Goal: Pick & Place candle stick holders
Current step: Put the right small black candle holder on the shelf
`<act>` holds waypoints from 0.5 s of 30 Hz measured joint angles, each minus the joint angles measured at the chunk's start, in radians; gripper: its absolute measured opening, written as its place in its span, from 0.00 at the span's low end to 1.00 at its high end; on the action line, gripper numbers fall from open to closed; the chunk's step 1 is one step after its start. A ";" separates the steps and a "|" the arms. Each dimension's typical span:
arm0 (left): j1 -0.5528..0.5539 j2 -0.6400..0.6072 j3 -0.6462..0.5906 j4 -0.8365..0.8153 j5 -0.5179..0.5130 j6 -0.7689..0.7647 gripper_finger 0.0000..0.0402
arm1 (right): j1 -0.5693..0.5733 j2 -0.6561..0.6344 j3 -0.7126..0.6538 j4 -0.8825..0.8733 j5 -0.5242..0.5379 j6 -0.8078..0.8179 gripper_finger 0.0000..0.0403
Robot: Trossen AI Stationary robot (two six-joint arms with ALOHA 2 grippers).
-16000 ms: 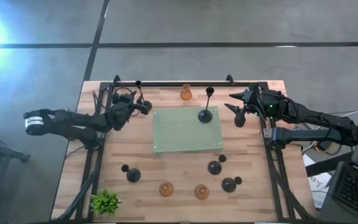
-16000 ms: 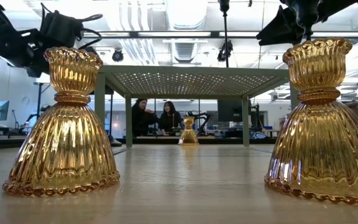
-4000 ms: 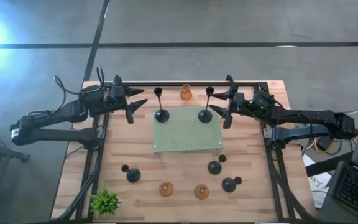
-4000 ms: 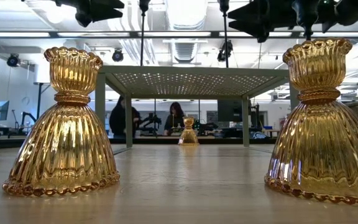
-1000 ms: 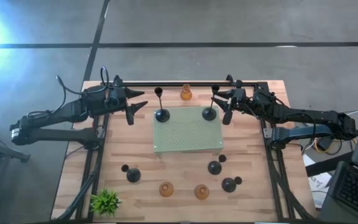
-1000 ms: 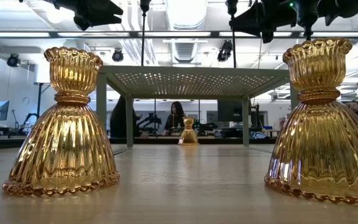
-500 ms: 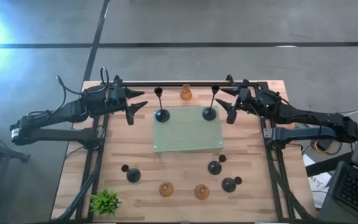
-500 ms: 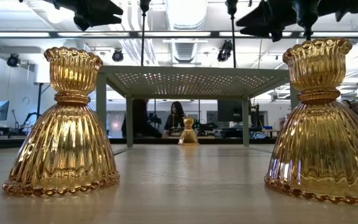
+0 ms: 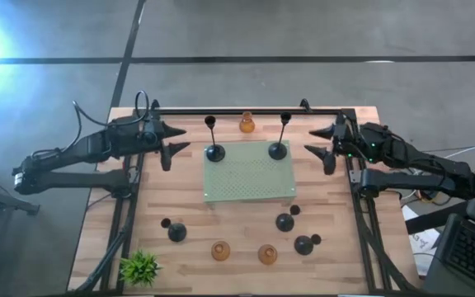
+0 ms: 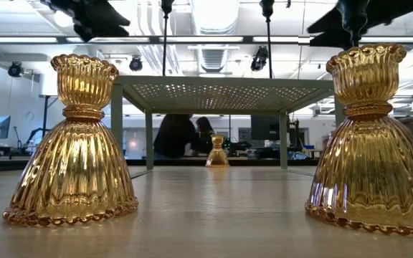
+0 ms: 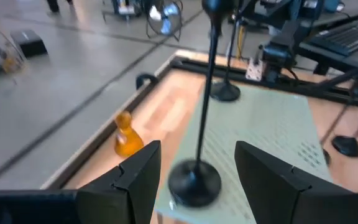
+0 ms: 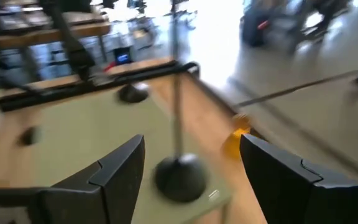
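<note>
Two tall black candle stick holders stand on their round bases on the far part of the green perforated platform: the left one and the right one. My left gripper is open, left of the platform, facing the left holder. My right gripper is open, right of the platform, facing the right holder. Three short black holders and two amber ones stand on the near part of the table. A third amber one stands at the far edge.
A small green plant stands at the near left corner. A black rail runs along the far edge, and black frames stand along both sides. In the low view, people show in the room beyond the table.
My right gripper has drawn back from the right tall holder toward the table's right edge. The holder stays upright on the platform. My left gripper has gone a little toward the table's left edge.
</note>
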 joint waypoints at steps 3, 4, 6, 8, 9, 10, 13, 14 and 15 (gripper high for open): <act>-0.004 -0.027 0.000 -0.065 0.038 -0.055 0.52 | 0.001 -0.044 0.000 -0.076 -0.095 0.068 0.61; -0.007 -0.036 0.000 -0.085 0.049 -0.075 0.52 | 0.005 -0.056 0.000 -0.100 -0.120 0.088 0.60; -0.021 -0.054 -0.001 -0.122 0.062 -0.114 0.52 | 0.018 -0.082 0.000 -0.143 -0.165 0.126 0.59; -0.044 -0.078 -0.004 -0.161 0.063 -0.152 0.52 | 0.040 -0.103 0.000 -0.178 -0.190 0.159 0.57; -0.058 -0.091 -0.011 -0.170 0.063 -0.168 0.52 | 0.056 -0.111 0.000 -0.192 -0.194 0.175 0.57; -0.074 -0.106 -0.022 -0.170 0.062 -0.185 0.52 | 0.076 -0.118 0.000 -0.203 -0.195 0.188 0.56; -0.124 -0.161 -0.076 -0.154 0.042 -0.242 0.52 | 0.154 -0.127 -0.002 -0.199 -0.192 0.223 0.55; -0.140 -0.181 -0.101 -0.143 0.031 -0.265 0.52 | 0.184 -0.127 -0.002 -0.195 -0.191 0.229 0.54; -0.159 -0.201 -0.126 -0.134 0.015 -0.290 0.52 | 0.217 -0.125 -0.003 -0.189 -0.185 0.237 0.54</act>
